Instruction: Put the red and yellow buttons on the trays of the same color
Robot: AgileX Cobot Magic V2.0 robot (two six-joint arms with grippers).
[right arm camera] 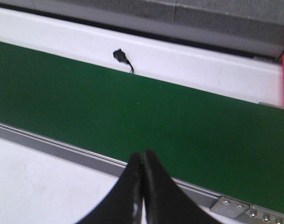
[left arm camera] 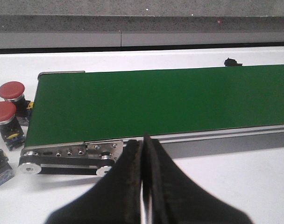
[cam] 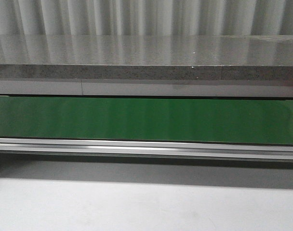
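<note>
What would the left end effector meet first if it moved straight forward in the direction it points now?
Probably the metal side rail of the conveyor, then the bare green belt beyond it. The left end effector is shut and empty. The red buttons stand off to the side, out of this line. Depth is unclear.

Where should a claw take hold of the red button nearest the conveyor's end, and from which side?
Grip the red button by its round mushroom cap or the neck just beneath, coming down from above. It stands upright on its dark base, cap uppermost, and another red button stands close beside it, so a sideways approach looks crowded. The left claw is shut and empty.
</note>
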